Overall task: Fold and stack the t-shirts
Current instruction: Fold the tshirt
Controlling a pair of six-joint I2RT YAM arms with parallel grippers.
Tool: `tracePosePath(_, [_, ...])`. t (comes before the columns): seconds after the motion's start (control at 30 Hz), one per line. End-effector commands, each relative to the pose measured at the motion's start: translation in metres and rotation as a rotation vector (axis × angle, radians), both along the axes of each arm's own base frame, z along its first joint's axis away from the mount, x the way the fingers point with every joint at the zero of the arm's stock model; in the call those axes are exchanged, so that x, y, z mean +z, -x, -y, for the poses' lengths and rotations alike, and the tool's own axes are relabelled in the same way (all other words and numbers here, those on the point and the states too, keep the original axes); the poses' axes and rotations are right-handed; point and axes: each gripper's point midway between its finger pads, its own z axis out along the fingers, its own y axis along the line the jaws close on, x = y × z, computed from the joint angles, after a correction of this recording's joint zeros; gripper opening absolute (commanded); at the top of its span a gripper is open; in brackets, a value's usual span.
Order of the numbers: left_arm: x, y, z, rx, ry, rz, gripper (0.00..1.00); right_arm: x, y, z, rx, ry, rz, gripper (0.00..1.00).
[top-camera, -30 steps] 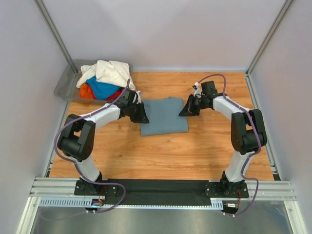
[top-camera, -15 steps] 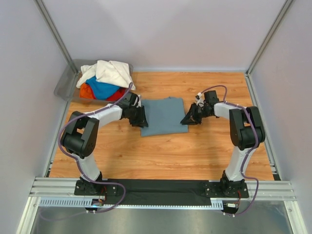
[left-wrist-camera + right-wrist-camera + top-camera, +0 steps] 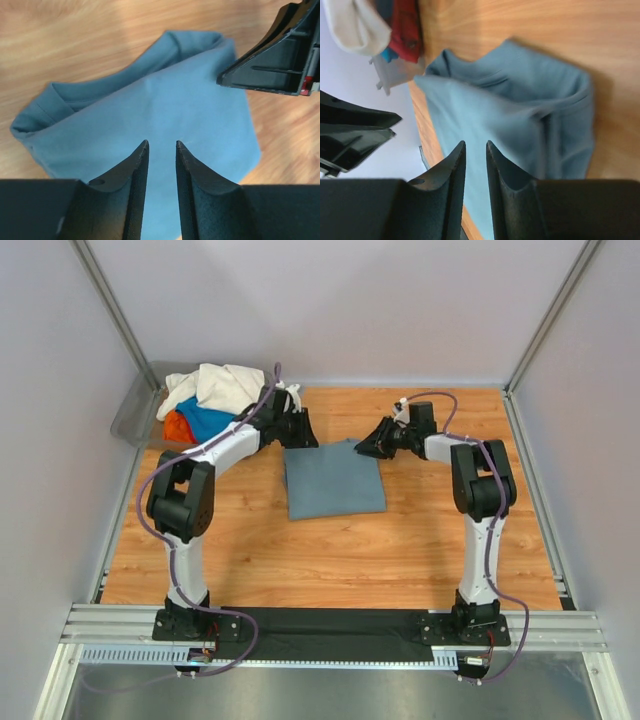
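Note:
A slate grey-blue t-shirt (image 3: 333, 480) lies folded into a rough square on the wooden table, its layered edge facing away from the arm bases. My left gripper (image 3: 303, 432) hovers over its far left corner. My right gripper (image 3: 367, 448) hovers over its far right corner. In the left wrist view the fingers (image 3: 161, 145) stand slightly apart above the cloth (image 3: 165, 100), with nothing between them. The right wrist view shows the same narrow empty gap (image 3: 474, 144) over the shirt (image 3: 520, 100). Cream-white (image 3: 230, 385), bright blue (image 3: 208, 422) and red-orange (image 3: 176, 426) t-shirts are heaped at the back left.
The heaped shirts sit in a grey plastic bin (image 3: 135, 415) at the table's back left corner, just behind my left arm. White walls with metal posts close the table (image 3: 330, 550) in on three sides. The black base rail runs along the near edge.
Both grippers have moved from the shirt's side edges up to its far corners. The right gripper's fingers have parted. The shirt lies flat, released.

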Motion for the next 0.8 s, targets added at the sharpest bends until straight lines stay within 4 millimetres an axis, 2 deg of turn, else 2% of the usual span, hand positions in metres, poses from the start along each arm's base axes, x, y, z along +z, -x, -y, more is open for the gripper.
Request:
tracePosePath(0.0, [-0.033, -0.019, -0.002, 0.020, 0.031, -0.030, 0.34, 0.001, -0.031, -0.011, -0.029, -0.090, 0.042, 0.24])
tracePosePath(0.03, [-0.047, -0.021, -0.002, 0.017, 0.027, -0.054, 0.33, -0.004, -0.036, -0.011, -0.033, -0.092, 0.039, 0.24])
tracePosePath(0.07, [-0.051, -0.024, -0.005, 0.022, 0.021, -0.058, 0.32, -0.010, -0.046, -0.012, -0.036, -0.097, 0.043, 0.23])
tracePosePath(0.13, [-0.066, -0.034, -0.020, 0.073, -0.004, -0.055, 0.33, -0.014, -0.060, -0.010, -0.055, -0.102, 0.062, 0.24])
tracePosePath(0.17, [-0.071, -0.039, -0.025, 0.087, 0.001, -0.057, 0.33, -0.028, -0.063, -0.012, -0.052, -0.107, 0.044, 0.24])
tracePosePath(0.2, [-0.073, -0.048, -0.033, 0.105, 0.002, -0.053, 0.33, -0.023, -0.072, -0.013, -0.052, -0.116, 0.059, 0.25])
tracePosePath(0.23, [-0.090, -0.046, -0.041, 0.115, -0.022, -0.106, 0.33, -0.027, -0.077, -0.010, -0.065, -0.111, 0.050, 0.26])
tracePosePath(0.27, [-0.092, -0.048, -0.046, 0.125, -0.037, -0.118, 0.33, -0.036, -0.080, -0.007, -0.078, -0.108, 0.031, 0.28])
tracePosePath(0.33, [-0.096, -0.053, -0.058, 0.161, -0.063, -0.128, 0.37, -0.038, -0.091, 0.003, -0.143, -0.123, -0.010, 0.33])
tracePosePath(0.37, [-0.099, -0.055, -0.060, 0.167, -0.071, -0.125, 0.38, -0.043, -0.094, 0.005, -0.151, -0.136, -0.026, 0.38])
tracePosePath(0.43, [-0.100, -0.059, -0.061, 0.156, -0.096, -0.125, 0.40, -0.045, -0.102, 0.012, -0.190, -0.144, -0.060, 0.40])
tracePosePath(0.5, [-0.089, -0.060, -0.059, 0.126, -0.107, -0.123, 0.42, -0.039, -0.105, 0.015, -0.184, -0.151, -0.044, 0.45])
tracePosePath(0.53, [-0.073, -0.060, -0.055, 0.115, -0.094, -0.094, 0.44, -0.024, -0.107, 0.021, -0.165, -0.136, 0.013, 0.47])
tracePosePath(0.57, [-0.063, -0.060, -0.052, 0.106, -0.083, -0.075, 0.49, -0.017, -0.107, 0.023, -0.154, -0.116, 0.045, 0.55])
tracePosePath(0.6, [-0.050, -0.058, -0.047, 0.082, -0.061, -0.056, 0.51, -0.012, -0.105, 0.026, -0.143, -0.093, 0.055, 0.58])
tracePosePath(0.67, [-0.011, -0.059, -0.038, 0.057, -0.036, -0.002, 0.54, 0.015, -0.106, 0.029, -0.076, -0.028, 0.196, 0.67])
tracePosePath(0.7, [-0.006, -0.049, -0.035, 0.041, -0.041, -0.032, 0.54, 0.015, -0.100, 0.030, -0.052, -0.002, 0.183, 0.70])
tracePosePath(0.77, [0.023, -0.039, -0.029, 0.025, -0.025, -0.010, 0.56, 0.023, -0.094, 0.032, 0.004, 0.045, 0.219, 0.75])
